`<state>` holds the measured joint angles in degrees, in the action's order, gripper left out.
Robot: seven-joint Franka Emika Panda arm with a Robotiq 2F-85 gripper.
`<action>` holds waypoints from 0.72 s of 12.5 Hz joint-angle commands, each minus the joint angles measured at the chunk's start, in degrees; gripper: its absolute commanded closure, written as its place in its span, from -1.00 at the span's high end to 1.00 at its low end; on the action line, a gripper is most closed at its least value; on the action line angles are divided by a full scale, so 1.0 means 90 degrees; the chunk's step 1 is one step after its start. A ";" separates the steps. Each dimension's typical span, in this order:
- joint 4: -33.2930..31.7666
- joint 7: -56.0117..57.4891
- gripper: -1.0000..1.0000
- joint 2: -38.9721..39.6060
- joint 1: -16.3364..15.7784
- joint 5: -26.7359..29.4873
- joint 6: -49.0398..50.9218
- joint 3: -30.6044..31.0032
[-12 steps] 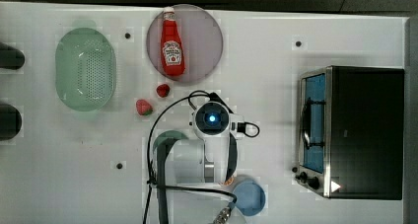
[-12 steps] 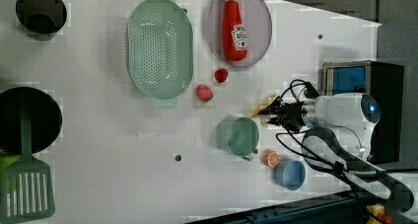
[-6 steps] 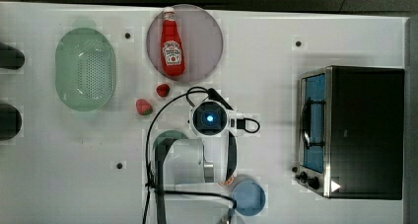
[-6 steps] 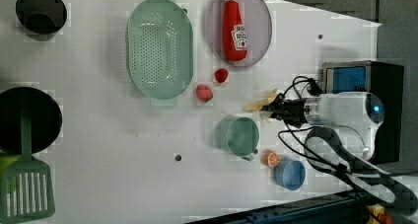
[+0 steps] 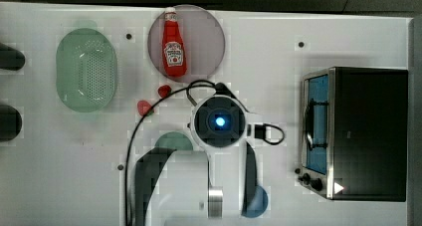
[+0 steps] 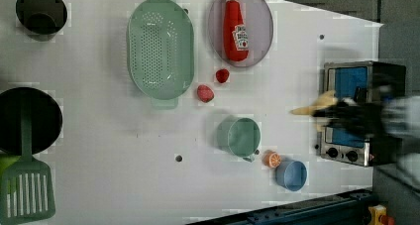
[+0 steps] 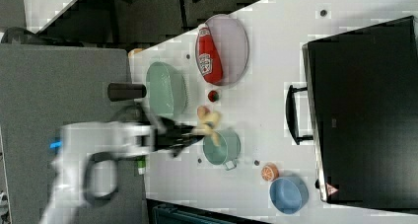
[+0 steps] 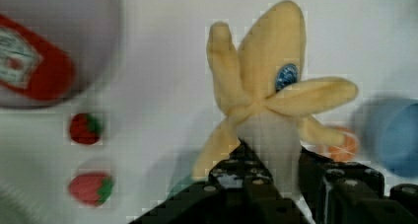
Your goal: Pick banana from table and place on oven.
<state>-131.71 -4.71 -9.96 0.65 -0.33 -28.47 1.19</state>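
Observation:
The banana (image 8: 266, 100), pale cream-yellow with splayed peel strips, is held by its lower end in my gripper (image 8: 273, 172), which is shut on it. In the left view the banana (image 6: 313, 106) hangs in the air above the table (image 6: 297, 66), still well away from the oven (image 6: 346, 153), with the gripper (image 6: 339, 113) behind it. The right view shows the banana (image 7: 209, 121) at the gripper (image 7: 191, 130) above a green cup. In the top view my arm's wrist (image 5: 219, 121) covers the banana; the black oven (image 5: 368, 134) stands at the top view's right.
A ketchup bottle (image 5: 173, 49) lies on a pink plate (image 5: 204, 32). A green colander (image 5: 85, 69), two strawberries (image 5: 163, 91) (image 5: 144, 107), a green cup (image 6: 238, 136), an orange slice (image 6: 271, 159) and a blue bowl (image 6: 291, 175) stand on the table. Dark pots (image 6: 40, 9) sit along the left view's left edge.
My gripper has lifted the banana straight up from beside the green cup, not yet towards the oven. Nothing else has moved.

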 commanded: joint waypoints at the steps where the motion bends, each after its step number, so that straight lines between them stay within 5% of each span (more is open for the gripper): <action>1: 0.1379 -0.0025 -0.58 -0.0291 0.0030 -0.0124 0.1284 -0.0291; 4: 0.2339 0.0294 -0.58 -0.0066 0.0084 -0.0137 0.1932 -0.0991; 9: 0.3215 0.2900 -0.58 0.1070 0.0154 -0.0179 0.1881 -0.2498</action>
<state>-102.73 13.27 -4.37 -0.18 -1.42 -13.59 -19.09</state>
